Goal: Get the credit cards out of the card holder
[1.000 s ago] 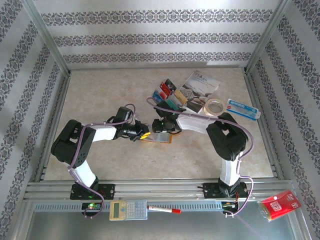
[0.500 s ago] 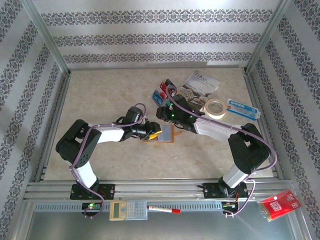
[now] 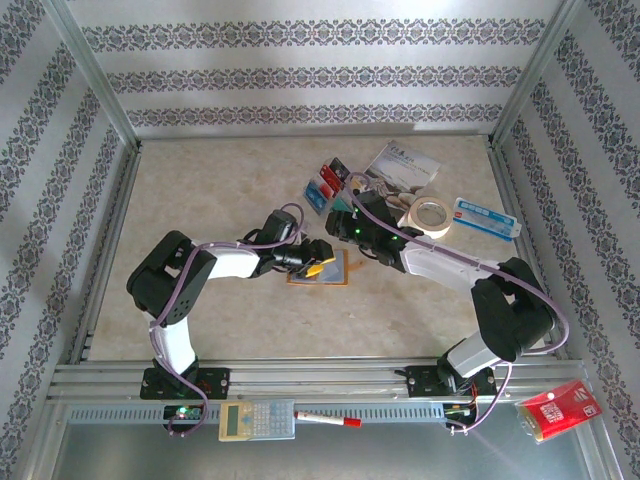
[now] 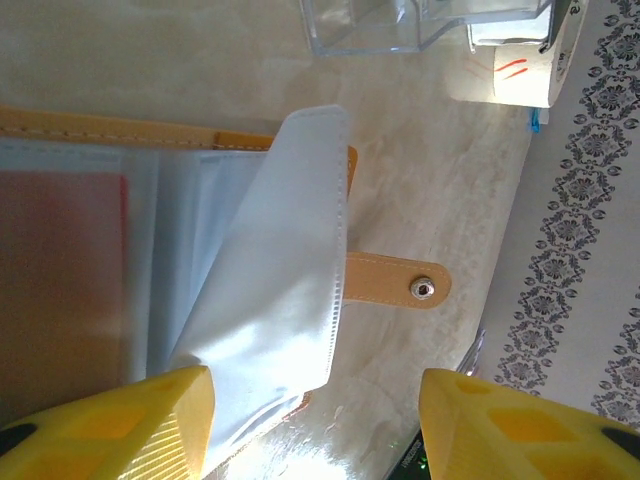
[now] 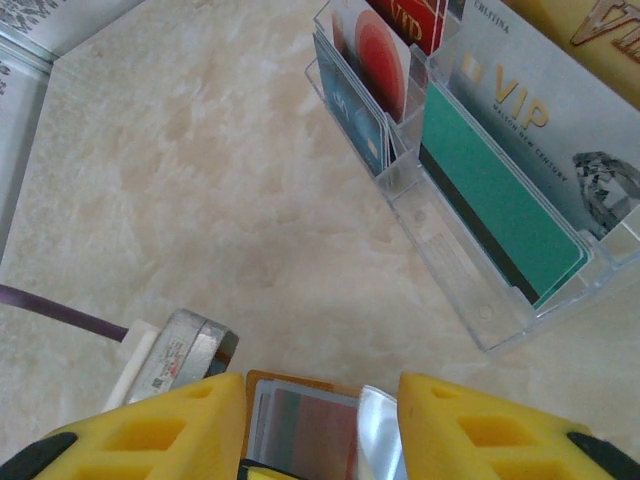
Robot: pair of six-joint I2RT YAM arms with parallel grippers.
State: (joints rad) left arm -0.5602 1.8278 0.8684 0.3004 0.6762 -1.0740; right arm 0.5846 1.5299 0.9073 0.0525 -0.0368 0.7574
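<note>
Left claw (image 4: 315,378) is your nearer one: fingers apart, straddling a flipped-up clear sleeve (image 4: 290,260) of the card holder (image 3: 338,270) (reddish card (image 4: 60,280) tucked in at 9 o'clock). Its long side runs 9 to 3 overhead; right claw (image 5: 320,382) sits off at 12, grip unclear.

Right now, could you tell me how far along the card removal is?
Done: several credit cards stand in the clear rack. In hand: the card holder lies open, one sleeve lifted between the open left tool's jaws. Remaining: a red card sits in a sleeve; whether the right tool grips anything is unclear.
</note>
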